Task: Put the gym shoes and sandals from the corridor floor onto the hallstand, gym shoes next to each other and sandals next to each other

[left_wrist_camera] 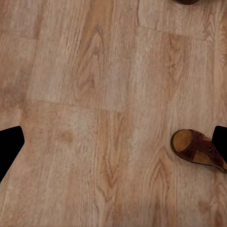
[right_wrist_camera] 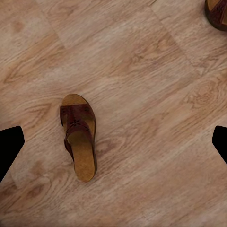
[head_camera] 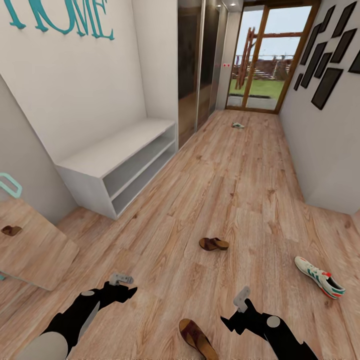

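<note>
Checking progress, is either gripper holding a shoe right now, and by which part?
Nothing is held. Both the left gripper and right gripper are open above the floor.

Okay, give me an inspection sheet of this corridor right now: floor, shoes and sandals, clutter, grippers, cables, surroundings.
Surface: wood-plank corridor floor, nothing spilled on it.
Job's things: near sandal between the two arms; second sandal further ahead; one gym shoe near the right wall; a small shoe-like thing far down by the glass door, too small to identify. All on the floor.
Clutter: nothing seen.
Grippers: left gripper and right gripper both open and empty, above the floor.
Cables: nothing seen.
Surroundings: low white two-shelf bench at the left wall, its shelves bare; leaning mirror; dark frames on the right wall.
</note>
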